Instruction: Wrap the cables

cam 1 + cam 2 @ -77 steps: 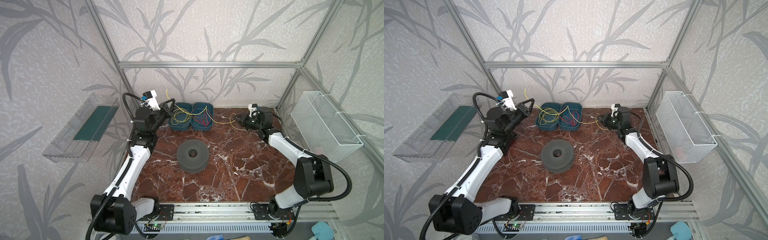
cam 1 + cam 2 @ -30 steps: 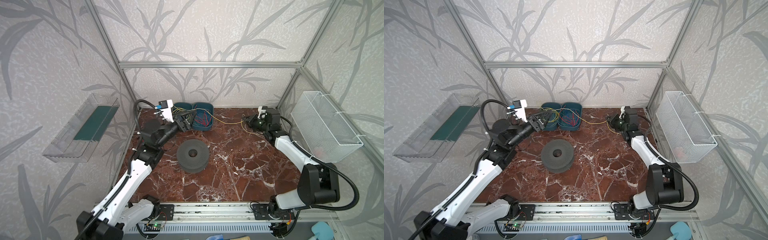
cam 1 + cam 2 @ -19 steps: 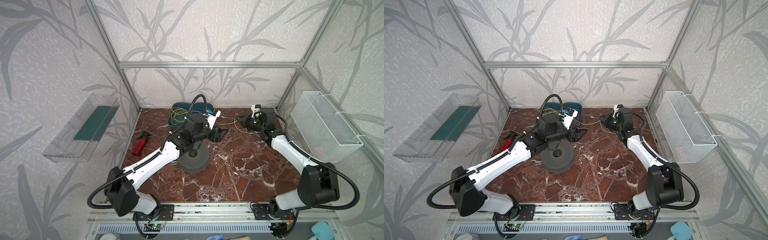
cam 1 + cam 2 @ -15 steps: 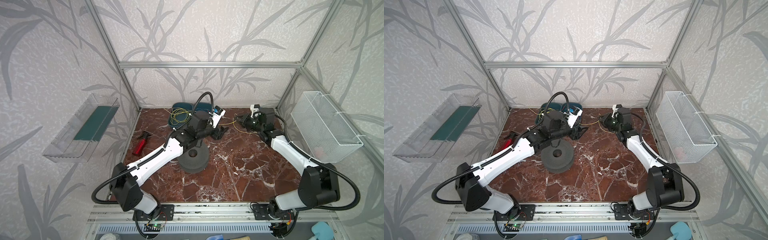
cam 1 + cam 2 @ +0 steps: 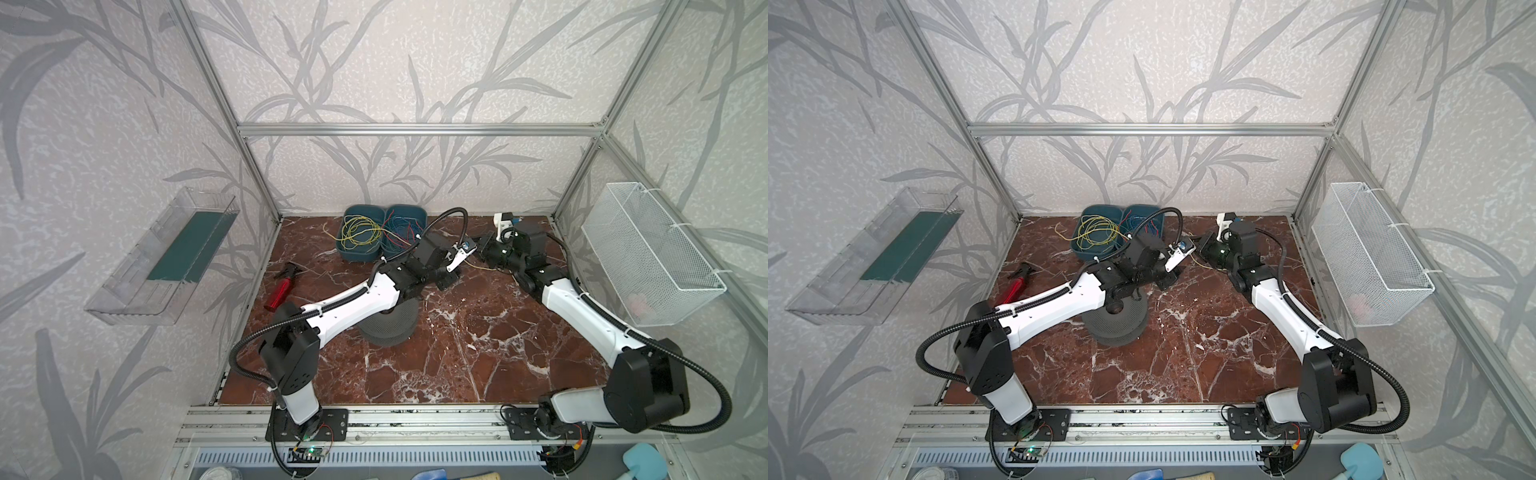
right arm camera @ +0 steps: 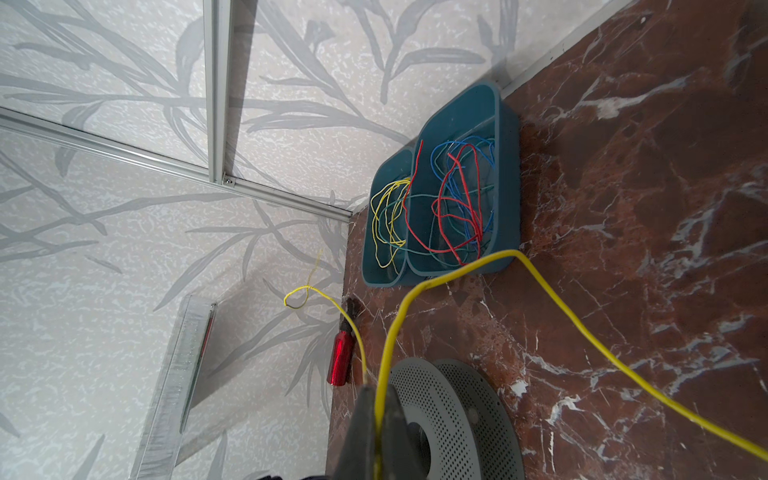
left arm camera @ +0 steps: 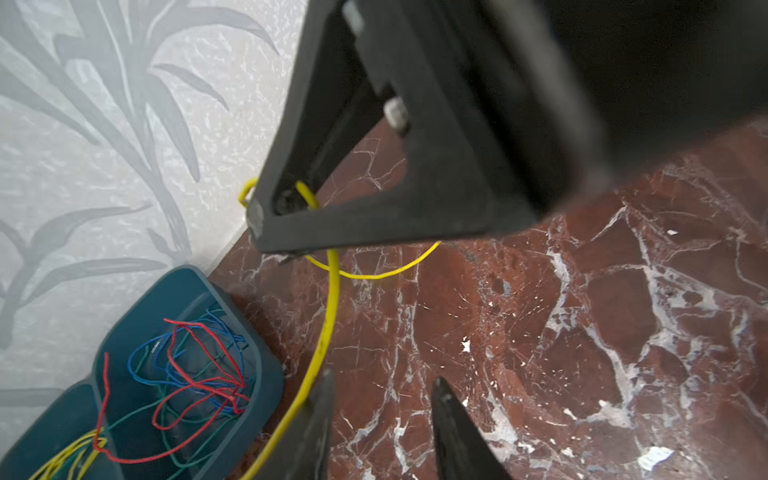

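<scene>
A yellow cable (image 6: 457,268) is pinched in my right gripper (image 6: 377,395), which is shut on it; from there it loops over the marble floor. In the left wrist view the same cable (image 7: 331,299) hangs from the right gripper (image 7: 266,216) and passes along the outer side of one left finger (image 7: 322,411). My left gripper (image 7: 380,378) is open, with only floor between its fingers. In both top views the left gripper (image 5: 445,277) (image 5: 1167,277) sits just in front of the right gripper (image 5: 484,247) (image 5: 1205,245). More yellow cables (image 5: 359,235) lie in a teal bin.
A grey perforated spool (image 5: 390,328) stands mid-floor under the left arm. Two teal bins (image 5: 422,216) sit at the back wall, one holding red and blue wires. A red spray bottle (image 5: 282,286) lies at the left. A white wire basket (image 5: 648,253) hangs on the right wall.
My left arm has swung from the bins at the back left across to the right gripper, and its jaws have widened. The right gripper stays shut on the cable, almost still.
</scene>
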`<state>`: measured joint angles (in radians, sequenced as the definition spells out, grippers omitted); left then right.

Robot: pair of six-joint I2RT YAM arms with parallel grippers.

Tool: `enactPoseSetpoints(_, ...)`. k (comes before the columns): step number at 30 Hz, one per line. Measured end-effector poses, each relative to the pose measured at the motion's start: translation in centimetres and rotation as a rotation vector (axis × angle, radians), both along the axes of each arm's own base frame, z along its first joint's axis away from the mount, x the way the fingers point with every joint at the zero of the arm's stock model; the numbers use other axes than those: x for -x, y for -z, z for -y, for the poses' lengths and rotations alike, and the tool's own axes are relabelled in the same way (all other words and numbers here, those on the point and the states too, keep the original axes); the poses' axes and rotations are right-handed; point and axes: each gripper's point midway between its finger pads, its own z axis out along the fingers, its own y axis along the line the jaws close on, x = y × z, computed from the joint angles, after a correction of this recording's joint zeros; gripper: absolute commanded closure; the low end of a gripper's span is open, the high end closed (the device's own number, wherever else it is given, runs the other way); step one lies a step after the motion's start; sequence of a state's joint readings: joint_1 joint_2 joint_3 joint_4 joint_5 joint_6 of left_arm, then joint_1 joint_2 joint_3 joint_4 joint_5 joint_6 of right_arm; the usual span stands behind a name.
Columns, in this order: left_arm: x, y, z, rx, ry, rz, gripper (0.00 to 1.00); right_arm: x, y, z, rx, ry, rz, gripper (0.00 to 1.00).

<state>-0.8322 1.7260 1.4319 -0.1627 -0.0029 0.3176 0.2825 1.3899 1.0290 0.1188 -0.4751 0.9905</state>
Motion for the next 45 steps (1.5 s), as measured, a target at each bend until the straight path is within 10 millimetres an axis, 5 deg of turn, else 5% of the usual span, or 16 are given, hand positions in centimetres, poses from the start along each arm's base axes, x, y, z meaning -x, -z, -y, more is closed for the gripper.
enactPoseSetpoints(7,-0.4,0.0,-0.2,-0.021,0.001,0.058,0.73,0.3,0.2,-0.3,0.005,-0.007,0.001,1.00)
enactPoseSetpoints(13,1.4,0.7,-1.8,-0.053,0.033,0.085,0.65,0.8,0.9,-0.2,0.041,-0.010,-0.010,1.00)
enactPoseSetpoints(20,4.7,-3.0,-4.8,-0.005,0.074,0.179,0.48,1.0,1.1,-0.4,0.057,-0.020,-0.009,1.00)
enactPoseSetpoints(23,4.5,-3.9,-4.5,0.017,0.080,0.210,0.47,1.2,1.1,-0.7,0.056,-0.028,-0.008,1.00)
enactPoseSetpoints(29,3.5,-1.5,-2.2,-0.021,0.122,0.171,0.47,1.5,1.1,-1.3,0.052,-0.041,-0.010,1.00)
enactPoseSetpoints(34,2.8,-0.8,-0.5,-0.039,0.144,0.165,0.59,1.6,1.0,-1.4,0.051,-0.046,-0.009,1.00)
enactPoseSetpoints(40,2.5,-1.1,-0.2,-0.043,0.143,0.185,0.89,2.2,1.3,-1.5,0.049,-0.057,-0.013,1.00)
enactPoseSetpoints(45,2.3,-1.1,-0.3,-0.051,0.138,0.196,0.93,2.3,1.5,-1.6,0.049,-0.064,-0.018,1.00)
